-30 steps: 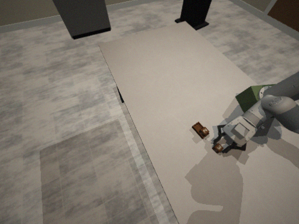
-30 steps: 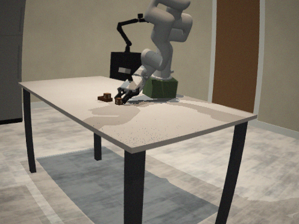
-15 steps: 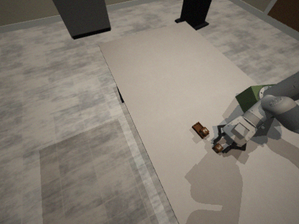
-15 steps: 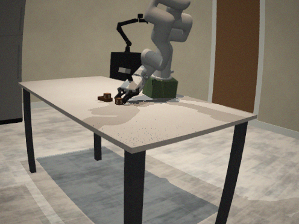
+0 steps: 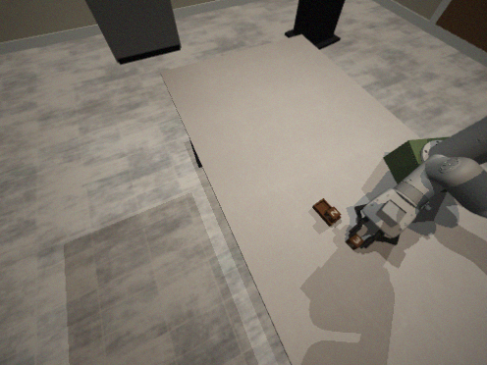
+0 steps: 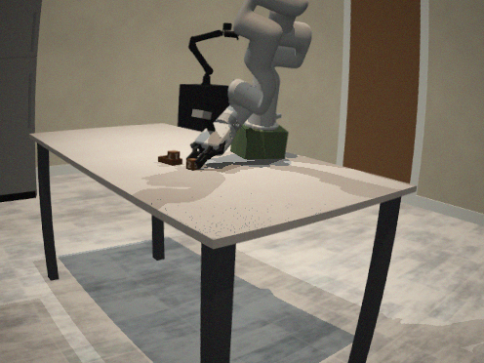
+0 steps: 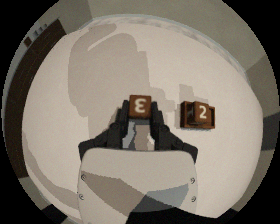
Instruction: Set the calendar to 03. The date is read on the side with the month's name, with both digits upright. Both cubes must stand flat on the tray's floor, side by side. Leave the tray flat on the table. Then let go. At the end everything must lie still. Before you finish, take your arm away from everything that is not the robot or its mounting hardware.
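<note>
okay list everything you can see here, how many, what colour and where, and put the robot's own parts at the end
Table: one, pale top, dark legs, mid-room.
Tray: one, brown, on the table beside the gripper.
Cube in tray: one, brown, shows a white 2.
Cube outside tray: one, brown, white 3 seen mirrored, between the fingers, at the table top.
Cabinet: one, grey, far left.
Dark stand: one, black, behind the table.
Door: one, brown, white frame, right wall.
Table's shadow: one, grey, under the table.
Base block: one, green, on the table.
Arm: one, light grey.
Gripper: one, dark fingers, closed on the 3 cube.
</note>
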Tool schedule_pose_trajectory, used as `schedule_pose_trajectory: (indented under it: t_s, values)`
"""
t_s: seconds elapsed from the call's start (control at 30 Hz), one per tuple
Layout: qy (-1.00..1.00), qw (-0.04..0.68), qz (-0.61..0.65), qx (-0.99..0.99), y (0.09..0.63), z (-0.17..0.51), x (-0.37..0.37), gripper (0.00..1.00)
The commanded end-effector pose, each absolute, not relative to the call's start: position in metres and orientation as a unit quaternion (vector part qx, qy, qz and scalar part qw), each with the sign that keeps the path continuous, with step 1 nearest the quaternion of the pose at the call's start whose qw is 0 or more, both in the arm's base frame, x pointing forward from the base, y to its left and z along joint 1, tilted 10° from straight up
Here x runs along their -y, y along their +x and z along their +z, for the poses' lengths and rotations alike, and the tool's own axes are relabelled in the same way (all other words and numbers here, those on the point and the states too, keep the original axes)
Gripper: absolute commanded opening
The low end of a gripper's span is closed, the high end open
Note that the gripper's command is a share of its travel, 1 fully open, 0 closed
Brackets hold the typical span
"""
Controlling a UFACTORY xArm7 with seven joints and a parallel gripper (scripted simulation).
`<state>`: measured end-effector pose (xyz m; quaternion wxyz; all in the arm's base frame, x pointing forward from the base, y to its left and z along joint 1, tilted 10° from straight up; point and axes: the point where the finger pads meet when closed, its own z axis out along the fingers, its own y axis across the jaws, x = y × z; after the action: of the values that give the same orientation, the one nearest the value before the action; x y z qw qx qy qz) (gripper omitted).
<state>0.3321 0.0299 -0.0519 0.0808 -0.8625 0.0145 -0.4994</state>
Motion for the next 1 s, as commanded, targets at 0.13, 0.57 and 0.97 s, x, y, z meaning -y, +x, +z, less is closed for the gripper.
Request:
schedule_pose_trajectory:
  t_s: [0.13,0.57,0.97]
  values:
    - [-0.862,0.081,-0.500,-0.015,0.332,-0.052,-0.029,0.27]
    - [-0.862,0.081,-0.500,-0.015,0.332,-0.052,-0.029,0.27]
    - [-0.862,0.081,-0.500,-0.015,0.331,-0.034,-0.027,0.27]
